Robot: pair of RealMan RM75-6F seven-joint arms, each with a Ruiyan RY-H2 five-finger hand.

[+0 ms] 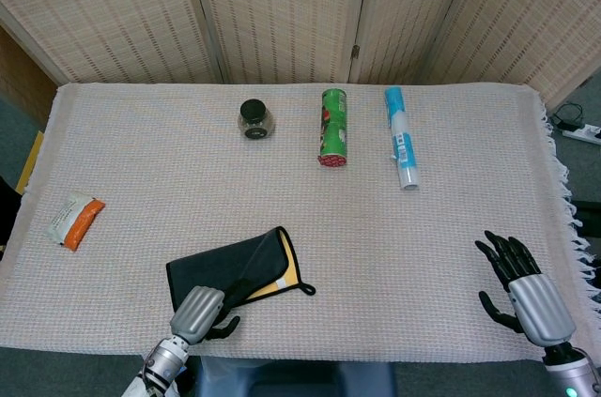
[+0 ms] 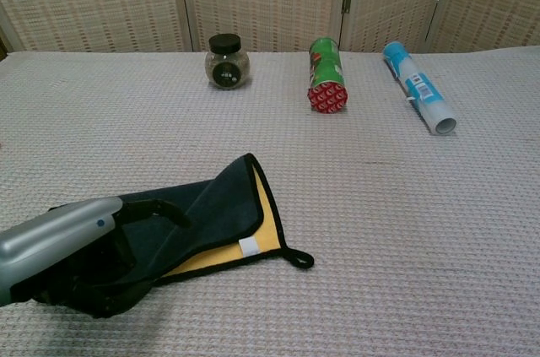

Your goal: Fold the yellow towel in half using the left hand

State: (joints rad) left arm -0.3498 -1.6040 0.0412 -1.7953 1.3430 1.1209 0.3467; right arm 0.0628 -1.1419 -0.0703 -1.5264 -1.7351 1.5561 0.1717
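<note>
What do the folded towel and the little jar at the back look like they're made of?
Towel: soft matte cloth, probably microfiber; dark side limp over yellow, stitched black edging. Jar: apparently clear glass or plastic, since dark contents show through, with a black lid, likely plastic.

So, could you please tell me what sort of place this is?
Probably a staged robot test setup: a table under a beige woven cloth, woven folding screens behind it, and assorted items like a green cylindrical can.
</note>
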